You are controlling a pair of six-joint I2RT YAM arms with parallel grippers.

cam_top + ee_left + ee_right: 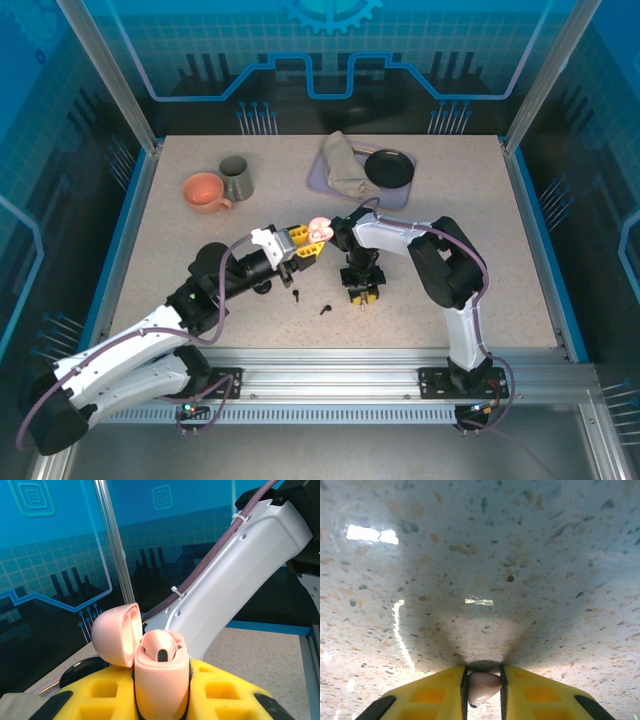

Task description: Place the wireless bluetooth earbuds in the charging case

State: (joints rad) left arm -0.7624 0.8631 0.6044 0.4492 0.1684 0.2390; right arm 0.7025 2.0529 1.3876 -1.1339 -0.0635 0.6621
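My left gripper (306,243) (161,690) is shut on a pink charging case (319,229) (160,672) and holds it above the table. The case lid (116,635) is hinged open, and one pale earbud (161,649) sits in the case. My right gripper (362,293) (483,682) points straight down, close to the tabletop. Its yellow jaws are part open around a pale whitish earbud (482,686). Two black earbuds (296,294) (324,309) lie loose on the table, between the two grippers and nearer the front edge.
An orange mug (205,192) and a grey mug (236,177) stand at the back left. At the back centre is a purple tray (400,196) holding a folded cloth (343,165) and a black dish (389,168). The right arm's white link (235,575) passes just behind the case.
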